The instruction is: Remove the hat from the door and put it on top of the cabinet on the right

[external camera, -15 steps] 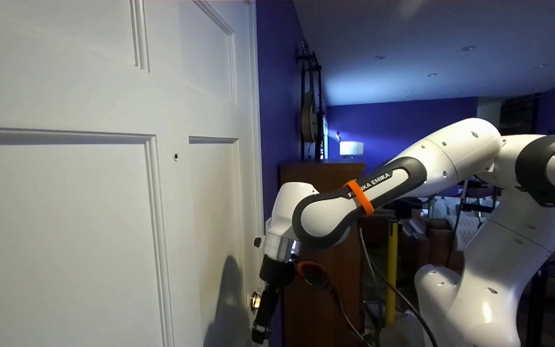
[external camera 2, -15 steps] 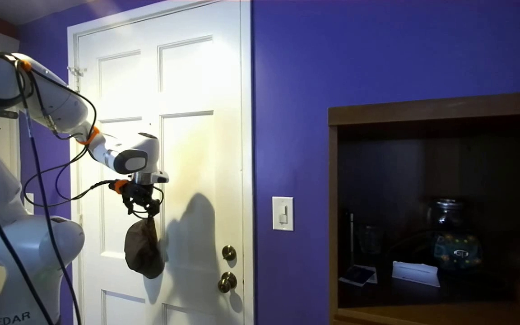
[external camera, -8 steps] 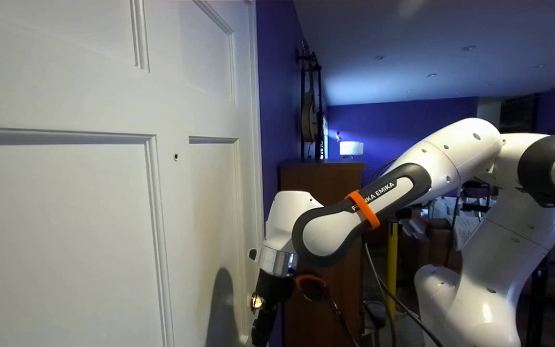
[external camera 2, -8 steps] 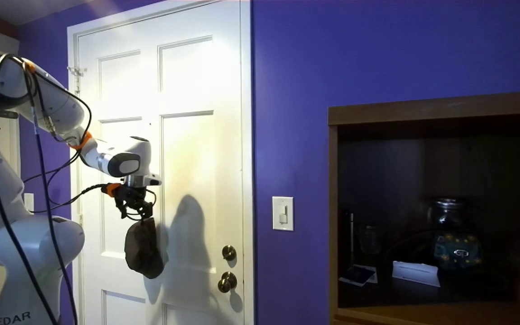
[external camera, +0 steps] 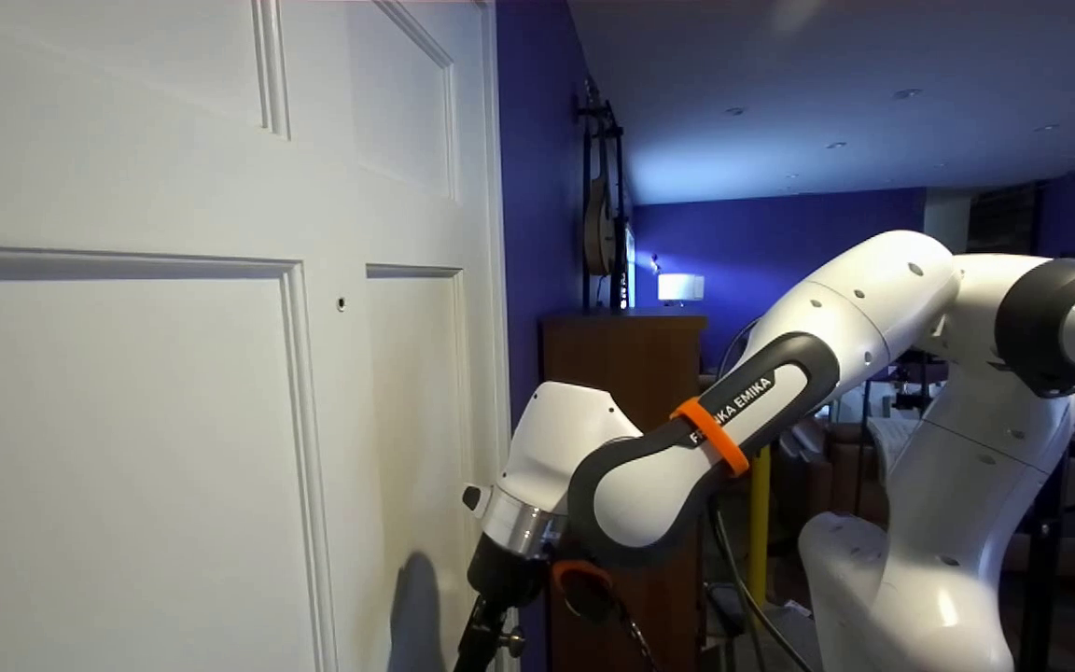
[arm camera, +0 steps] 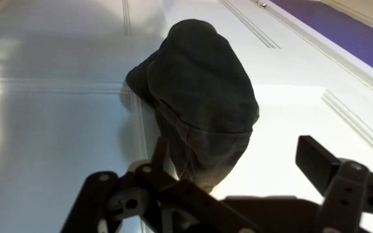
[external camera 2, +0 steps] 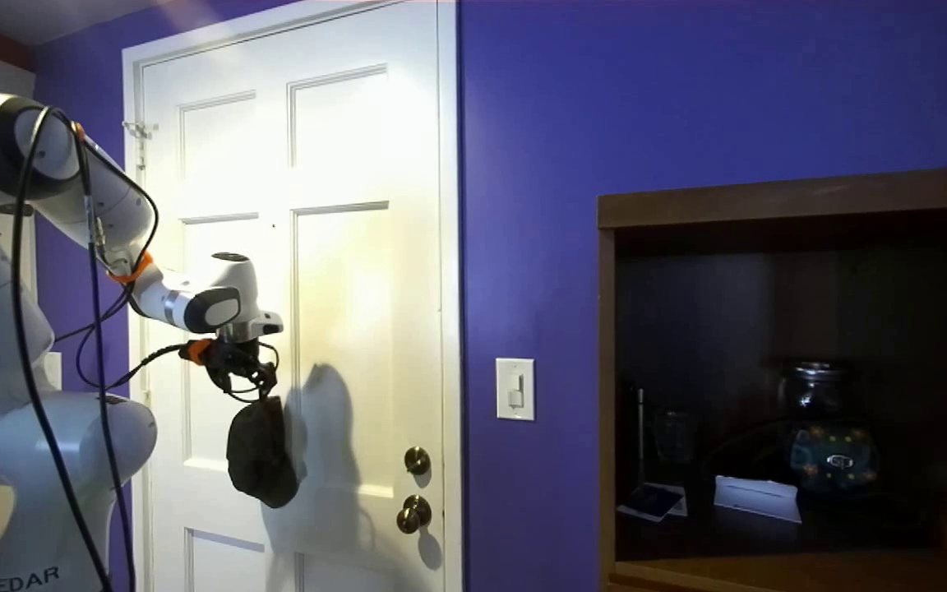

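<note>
The blackish-grey hat [external camera 2: 262, 452] hangs limp against the white panelled door [external camera 2: 342, 148]. It fills the middle of the wrist view [arm camera: 202, 81], its narrow end toward my gripper. My gripper [arm camera: 235, 161] is open, with a wide gap between its fingers. The left finger overlaps the hat's edge in view; whether it touches cannot be told. The right finger is apart from the hat. In an exterior view my gripper [external camera 2: 256, 382] is just above the hat. The hat is out of view in an exterior view showing the door [external camera: 127, 420] close up. The reddish-brown cabinet [external camera 2: 802, 197] stands right of the door.
Brass knobs [external camera 2: 414, 514] stick out of the door's right side. A light switch [external camera 2: 515, 389] is on the purple wall. A jar [external camera 2: 815, 395], a patterned bag [external camera 2: 831, 456] and papers [external camera 2: 757, 497] sit inside the cabinet. Cables [external camera 2: 54, 312] hang from the arm.
My gripper has moved lower and toward the door in an exterior view, and slightly left, staying just above the hat, in an exterior view. The hat stays in place.
</note>
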Robot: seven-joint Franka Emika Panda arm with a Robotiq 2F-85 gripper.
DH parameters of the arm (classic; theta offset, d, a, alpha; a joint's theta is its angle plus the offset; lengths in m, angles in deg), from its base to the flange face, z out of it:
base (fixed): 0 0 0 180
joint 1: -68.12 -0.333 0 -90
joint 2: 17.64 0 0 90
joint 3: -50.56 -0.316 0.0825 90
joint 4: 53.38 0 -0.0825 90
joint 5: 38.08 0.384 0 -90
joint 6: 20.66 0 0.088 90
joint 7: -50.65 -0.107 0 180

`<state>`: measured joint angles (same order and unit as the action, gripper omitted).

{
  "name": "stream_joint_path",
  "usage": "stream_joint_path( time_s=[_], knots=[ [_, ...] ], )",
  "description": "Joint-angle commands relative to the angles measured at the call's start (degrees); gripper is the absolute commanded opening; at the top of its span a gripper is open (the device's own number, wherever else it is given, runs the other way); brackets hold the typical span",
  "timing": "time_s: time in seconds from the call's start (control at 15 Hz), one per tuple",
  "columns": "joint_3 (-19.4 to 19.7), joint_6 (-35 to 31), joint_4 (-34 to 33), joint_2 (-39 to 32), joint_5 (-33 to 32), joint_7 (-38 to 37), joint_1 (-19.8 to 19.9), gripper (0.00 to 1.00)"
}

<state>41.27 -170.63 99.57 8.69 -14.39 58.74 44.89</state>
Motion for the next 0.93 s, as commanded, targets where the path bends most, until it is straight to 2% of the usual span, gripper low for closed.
stream_joint_path(
  time_s=[0.0, 0.13, 0.33, 0.47, 0.53, 0.8, 0.87],
  knots=[
    [0.0, -5.1, 0.2, -2.9, 0.4, -0.2, -1.6, 0.97],
    [-0.1, -5.5, 0.0, -4.2, -0.9, 0.0, -1.4, 0.83],
    [0.2, -5.6, -0.3, -5.4, -0.5, 0.2, -1.5, 0.7],
    [0.1, -5.6, -0.3, -5.8, -0.6, 0.2, -1.4, 0.47],
    [0.0, -6.1, -0.2, -6.1, -0.8, 0.5, -1.3, 0.45],
    [0.4, -6.3, -0.2, -6.7, -0.7, 1.3, -1.3, 0.15],
    [0.3, -6.5, -0.2, -6.8, -0.9, 1.0, -1.1, 0.36]
  ],
)
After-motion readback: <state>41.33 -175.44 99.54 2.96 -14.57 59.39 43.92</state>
